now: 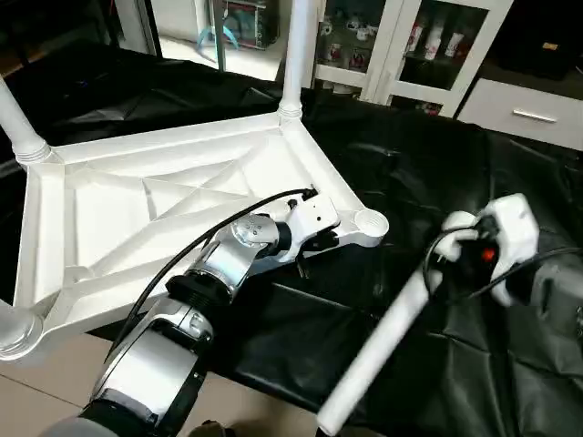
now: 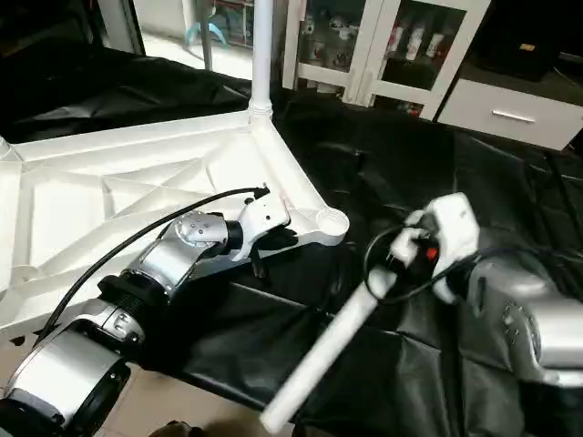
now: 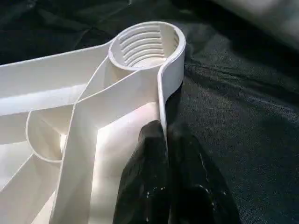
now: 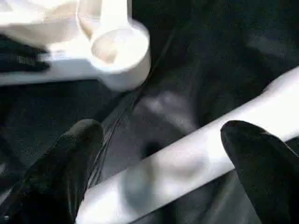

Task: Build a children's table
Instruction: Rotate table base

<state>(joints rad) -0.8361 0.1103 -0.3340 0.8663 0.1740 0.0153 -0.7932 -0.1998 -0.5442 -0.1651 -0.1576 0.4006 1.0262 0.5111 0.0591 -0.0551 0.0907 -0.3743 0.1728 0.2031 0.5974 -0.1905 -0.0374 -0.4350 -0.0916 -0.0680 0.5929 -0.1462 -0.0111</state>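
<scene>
The white tabletop (image 1: 137,209) lies underside up on black cloth. Three white legs stand in its corner sockets: far corner (image 1: 296,55), left corner (image 1: 18,123), near-left corner (image 1: 14,332). Its near-right socket (image 1: 370,222) is bare, its ribbed inside clear in the left wrist view (image 3: 145,44). My left gripper (image 1: 305,259) is shut on the tabletop's rim just short of that socket, a black finger (image 3: 140,186) on each side of the wall. A loose leg (image 1: 383,341) slants toward me on the right. My right gripper (image 4: 159,154) is open, fingers wide apart above that leg (image 4: 187,158).
Black cloth (image 1: 410,164) covers the work surface, wrinkled on the right. Behind it stand a glass-door cabinet (image 1: 410,45) and a white drawer unit (image 1: 528,109). Pale floor (image 1: 36,382) lies beyond the near-left edge, where the loose leg's lower end reaches past the cloth.
</scene>
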